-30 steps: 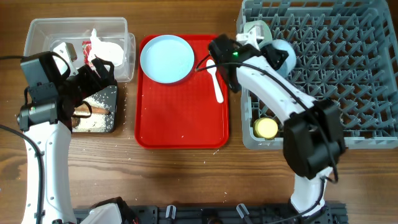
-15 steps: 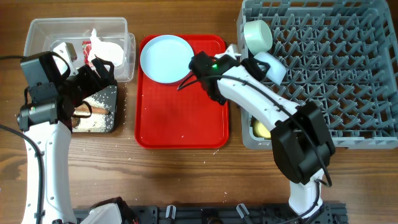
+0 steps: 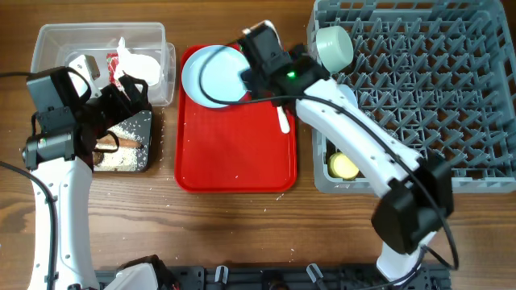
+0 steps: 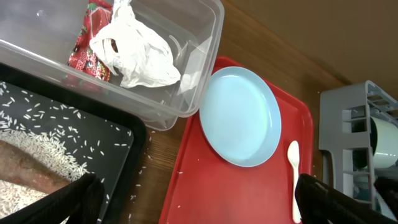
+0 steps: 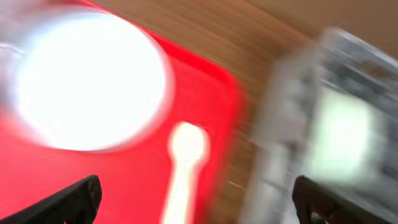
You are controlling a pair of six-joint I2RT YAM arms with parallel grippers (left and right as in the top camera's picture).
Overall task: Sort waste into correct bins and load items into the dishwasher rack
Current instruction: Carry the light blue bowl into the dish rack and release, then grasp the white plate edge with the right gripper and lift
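Note:
A pale blue plate (image 3: 211, 76) (image 4: 241, 116) and a white spoon (image 3: 283, 122) (image 4: 293, 177) lie on the flat red tray (image 3: 234, 157). My right gripper (image 3: 256, 50) (image 5: 199, 205) hangs open and empty above the plate's right edge; its view is badly blurred. One bowl (image 3: 334, 47) rests on its side in the grey rack (image 3: 435, 97), and a yellow cup (image 3: 345, 166) sits in the rack's front corner. My left gripper (image 3: 121, 101) (image 4: 199, 205) is open over the black tray (image 3: 143, 121), which holds rice (image 4: 37, 146) and a brown stick (image 4: 28, 171). The clear tub (image 3: 153, 40) holds a wrapper (image 4: 87, 53) and crumpled paper (image 4: 134, 53).
The red tray lies between the bins on the left and the rack on the right. Stray rice grains (image 4: 149, 186) dot the wooden table (image 3: 242, 234) beside the black tray. My right arm (image 3: 355, 141) stretches across the rack's left edge.
My right gripper has opened and swung left from the rack's corner to above the plate, leaving the bowl in the rack. The left arm has not moved.

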